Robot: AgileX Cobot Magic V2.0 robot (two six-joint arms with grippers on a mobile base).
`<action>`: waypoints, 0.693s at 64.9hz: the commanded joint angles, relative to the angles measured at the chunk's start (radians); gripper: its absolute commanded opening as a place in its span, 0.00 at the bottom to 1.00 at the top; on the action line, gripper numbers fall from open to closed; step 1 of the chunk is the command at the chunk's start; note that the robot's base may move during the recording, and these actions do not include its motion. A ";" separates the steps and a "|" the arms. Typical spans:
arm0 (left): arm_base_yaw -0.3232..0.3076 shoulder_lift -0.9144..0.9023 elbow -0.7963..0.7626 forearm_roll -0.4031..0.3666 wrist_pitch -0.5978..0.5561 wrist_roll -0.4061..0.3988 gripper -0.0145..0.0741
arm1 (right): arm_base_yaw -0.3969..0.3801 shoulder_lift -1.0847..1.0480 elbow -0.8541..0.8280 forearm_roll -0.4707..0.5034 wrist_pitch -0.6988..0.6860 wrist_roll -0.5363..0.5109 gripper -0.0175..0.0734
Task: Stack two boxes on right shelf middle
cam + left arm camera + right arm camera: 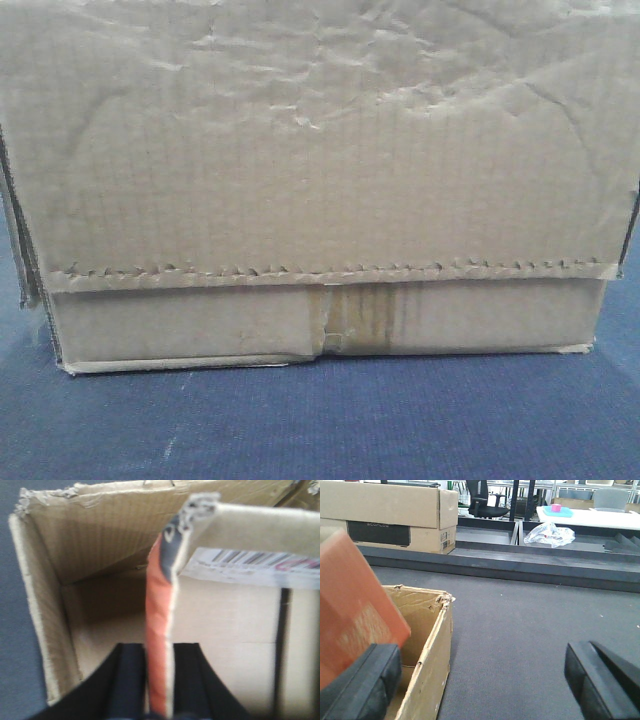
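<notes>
A brown cardboard box (320,180) fills the front view and stands on blue-grey carpet. Its wrinkled flap with a serrated edge (320,272) hangs over the front. In the left wrist view the box (100,555) is open, and my left gripper (159,652) is shut on the edge of an upright, orange-faced flap (159,605). In the right wrist view my right gripper (480,655) is open wide. Its left finger is inside the box wall (430,660), below the orange flap (350,615). Its right finger is over the carpet. The shelf is out of view.
A white barcode label (250,565) is on the flap. Behind, across the carpet (530,625), lie a dark low platform (520,560), a large cardboard box with a black panel (390,515), a crumpled plastic bag (549,534), a white table (590,517) and an office chair (487,500).
</notes>
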 commanded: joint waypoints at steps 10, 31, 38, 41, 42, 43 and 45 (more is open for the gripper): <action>-0.005 -0.024 -0.019 -0.022 -0.020 -0.011 0.85 | 0.002 0.003 -0.008 0.001 -0.016 -0.005 0.82; 0.001 -0.170 -0.089 0.068 0.039 0.025 0.73 | 0.001 0.003 -0.099 0.001 0.101 -0.005 0.82; 0.023 -0.217 -0.089 0.172 0.039 0.025 0.73 | 0.005 0.042 -0.186 0.003 0.171 -0.005 0.82; 0.044 -0.234 -0.082 0.184 0.039 0.036 0.73 | 0.013 0.065 -0.227 0.003 0.212 -0.005 0.82; 0.051 -0.241 -0.078 0.184 0.039 0.042 0.73 | 0.019 0.073 -0.241 0.003 0.226 -0.005 0.82; 0.058 -0.247 -0.077 0.182 0.039 0.048 0.73 | 0.023 0.081 -0.256 0.003 0.240 -0.005 0.82; 0.075 -0.260 -0.074 0.177 0.039 0.058 0.73 | 0.036 0.105 -0.294 0.003 0.279 -0.005 0.82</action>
